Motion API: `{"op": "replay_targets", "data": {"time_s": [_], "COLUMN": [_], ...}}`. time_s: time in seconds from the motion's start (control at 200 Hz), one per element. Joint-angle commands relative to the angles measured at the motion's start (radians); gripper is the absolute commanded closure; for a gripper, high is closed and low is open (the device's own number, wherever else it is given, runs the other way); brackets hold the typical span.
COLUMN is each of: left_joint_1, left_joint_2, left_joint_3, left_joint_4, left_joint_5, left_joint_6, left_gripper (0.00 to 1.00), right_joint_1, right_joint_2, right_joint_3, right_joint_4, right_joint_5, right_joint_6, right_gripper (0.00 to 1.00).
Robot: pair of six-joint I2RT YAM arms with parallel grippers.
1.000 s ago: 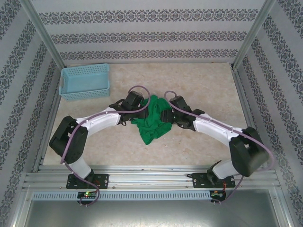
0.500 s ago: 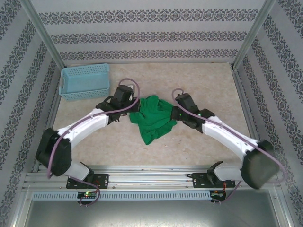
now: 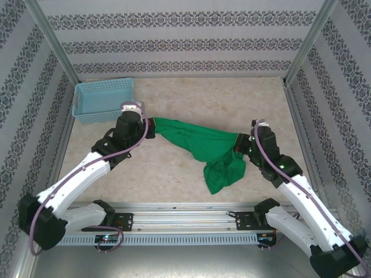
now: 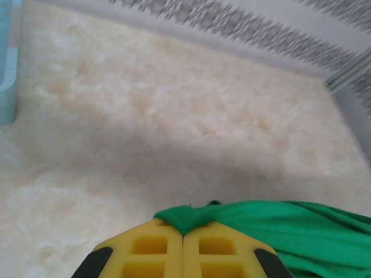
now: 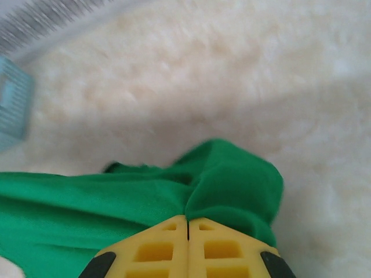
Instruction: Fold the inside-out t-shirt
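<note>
While left gripper (image 3: 152,123) and right gripper (image 3: 239,145) clamp bright green cloth t-shirt (image 3: 194,138) stretched, light blue plastic mesh basket (image 3: 104,116) sits apart.

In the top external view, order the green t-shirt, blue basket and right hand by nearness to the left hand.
1. Bright green cloth t-shirt: gripped by the left hand.
2. Light blue plastic mesh basket: just behind, to its left.
3. Right hand: far right, gripping the shirt's other end.
</note>
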Motion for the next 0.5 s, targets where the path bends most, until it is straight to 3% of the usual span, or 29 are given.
{"op": "replay_targets", "data": {"time_s": [0.0,0.09,0.18,0.345,0.46,0.5], "left_joint_1": [0.051,0.055,0.055,0.062,0.076,0.078], "left_joint_2": [0.134,0.183,0.155,0.011,-0.054,-0.061], "left_joint_3": [0.048,0.065,0.047,-0.043,-0.117,-0.135], "left_joint_4": [-0.125,-0.124,-0.121,-0.133,-0.143,-0.149], "left_joint_5": [0.005,0.082,0.052,-0.114,-0.143,-0.143], "left_joint_6": [-0.011,0.014,0.008,-0.025,-0.042,-0.046], "left_gripper": [1.0,1.0,1.0,1.0,1.0,1.0], "right_joint_1": [-0.031,-0.034,0.014,0.242,0.385,0.406], "right_joint_2": [0.102,0.193,0.245,0.283,0.35,0.368], "right_joint_3": [-0.081,-0.051,-0.001,0.016,0.01,0.023], "right_joint_4": [0.002,0.006,0.006,0.078,0.095,0.078], "right_joint_5": [0.009,-0.007,-0.055,-0.127,-0.104,-0.075], "right_joint_6": [0.033,-0.014,-0.062,-0.102,-0.097,-0.091], "right_gripper": [1.0,1.0,1.0,1.0,1.0,0.89]}}
